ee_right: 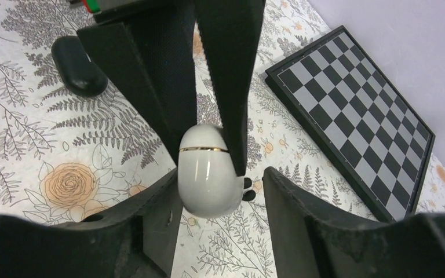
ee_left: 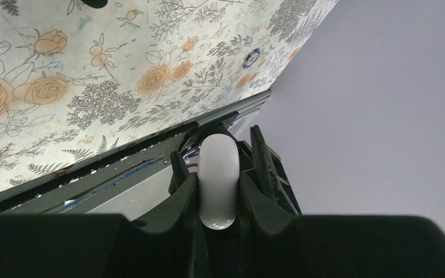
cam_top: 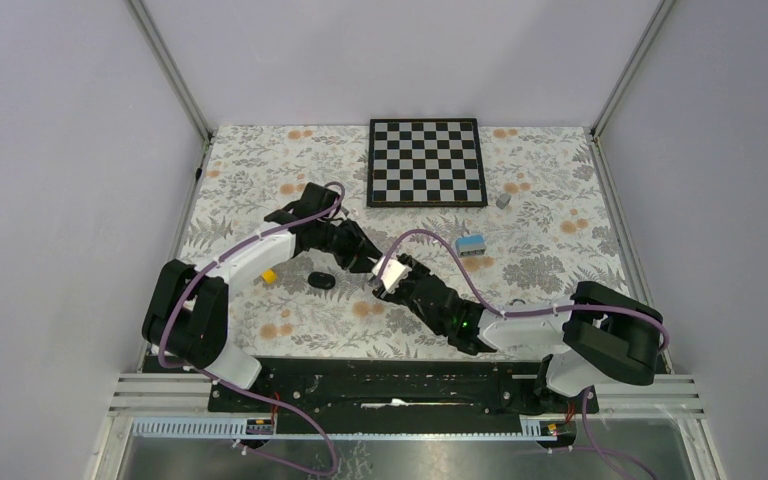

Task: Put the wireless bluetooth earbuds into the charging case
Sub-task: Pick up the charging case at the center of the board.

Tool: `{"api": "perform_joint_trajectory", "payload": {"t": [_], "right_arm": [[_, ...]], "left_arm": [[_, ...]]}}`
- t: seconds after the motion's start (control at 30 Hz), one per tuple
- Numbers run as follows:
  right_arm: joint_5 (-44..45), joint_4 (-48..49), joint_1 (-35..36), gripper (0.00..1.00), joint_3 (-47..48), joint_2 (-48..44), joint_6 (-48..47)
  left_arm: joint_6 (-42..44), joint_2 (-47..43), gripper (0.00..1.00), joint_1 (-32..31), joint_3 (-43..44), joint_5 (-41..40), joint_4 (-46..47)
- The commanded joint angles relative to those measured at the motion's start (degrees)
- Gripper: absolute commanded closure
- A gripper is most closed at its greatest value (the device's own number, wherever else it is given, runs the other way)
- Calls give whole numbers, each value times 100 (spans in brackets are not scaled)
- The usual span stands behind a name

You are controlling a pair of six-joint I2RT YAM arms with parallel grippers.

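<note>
The white egg-shaped charging case [ee_right: 204, 171], closed with a gold seam, hangs above the flowered cloth. My left gripper [ee_left: 218, 168] is shut on the charging case [ee_left: 218, 179]; its fingers [ee_right: 232, 87] come down from above in the right wrist view. My right gripper [ee_right: 220, 185] stands open around the case's lower half, one jaw against it and the other a gap away. Two tiny black earbuds [ee_right: 247, 189] lie on the cloth just behind the case. From above, both grippers meet at the case [cam_top: 392, 275].
A chessboard [cam_top: 426, 162] lies at the back. A black oval case [cam_top: 322, 281] rests left of the grippers, a yellow block [cam_top: 270, 274] further left. A blue-and-white block [cam_top: 472, 245] and a small grey piece [cam_top: 503, 200] sit to the right.
</note>
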Motion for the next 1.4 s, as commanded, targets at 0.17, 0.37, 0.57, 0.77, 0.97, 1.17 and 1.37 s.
{"api": "perform_joint_trajectory", "payload": {"t": [0.17, 0.37, 0.57, 0.77, 0.97, 1.17, 1.37], "right_arm": [[-46, 174, 23, 60, 314, -17, 162], [23, 158, 23, 87, 323, -65, 222], [106, 123, 24, 100, 349, -80, 316], [275, 27, 23, 100, 325, -76, 530], [469, -110, 23, 100, 187, -160, 765], [581, -123, 12, 100, 56, -206, 957], [-99, -627, -498, 100, -113, -623, 1999]], "left_arm": [[146, -52, 100, 60, 230, -61, -190], [140, -64, 100, 69, 214, -82, -190], [169, -43, 100, 69, 222, -89, -190], [248, -13, 80, 86, 252, -75, -190], [279, -59, 55, 160, 218, -90, -111], [346, -32, 48, 183, 235, -61, -46], [527, -153, 33, 400, 288, -62, -28]]}}
